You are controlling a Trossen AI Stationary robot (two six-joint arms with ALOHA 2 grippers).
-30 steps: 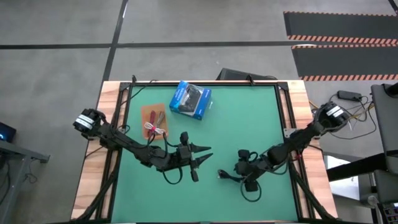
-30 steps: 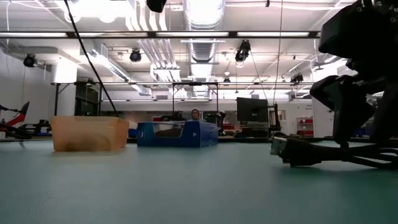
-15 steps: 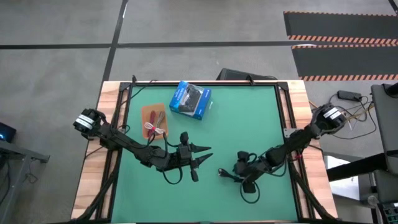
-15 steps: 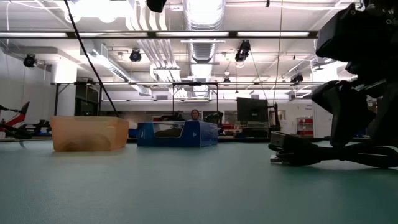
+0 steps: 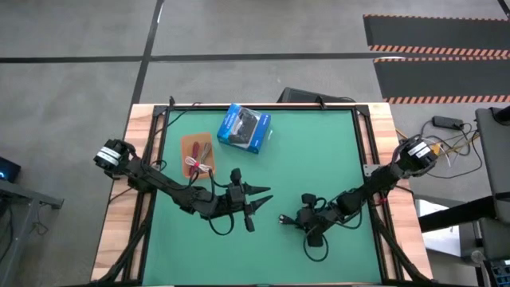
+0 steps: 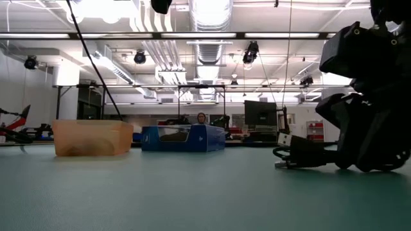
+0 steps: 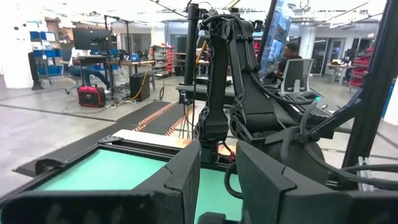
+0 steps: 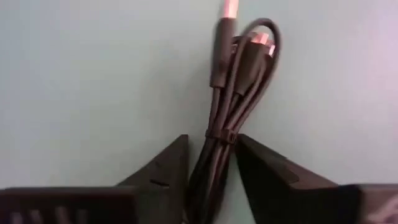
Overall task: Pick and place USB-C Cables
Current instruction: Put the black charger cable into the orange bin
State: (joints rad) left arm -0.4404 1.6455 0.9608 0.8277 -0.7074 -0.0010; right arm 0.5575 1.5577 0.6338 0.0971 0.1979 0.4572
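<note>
Two arms are both stretched over the green worktop (image 5: 319,151), reaching in from opposite sides toward the middle. The right claw (image 5: 307,221) has its arm slanting down from the right edge, wrist tilted steeply down above the surface, and its fingers (image 8: 264,177) are closing around the bundled black cable (image 8: 233,118). In the right wrist view the cord runs straight out between the two fingers, looped and held by a small tie, with the plug ends sticking out past the tips. In the low view the black cable pokes out in front of that claw, resting at surface level.

The left claw (image 5: 256,201) sits higher up beside it, tips pointing toward the right one, fingers (image 7: 186,171) spread with a clear gap between them and nothing in it.

Well behind the left claw, the brown tray (image 5: 186,151) holds the dark red cable (image 5: 201,151) and the white cable (image 5: 201,167), with the blue box (image 5: 245,128) next to it.
</note>
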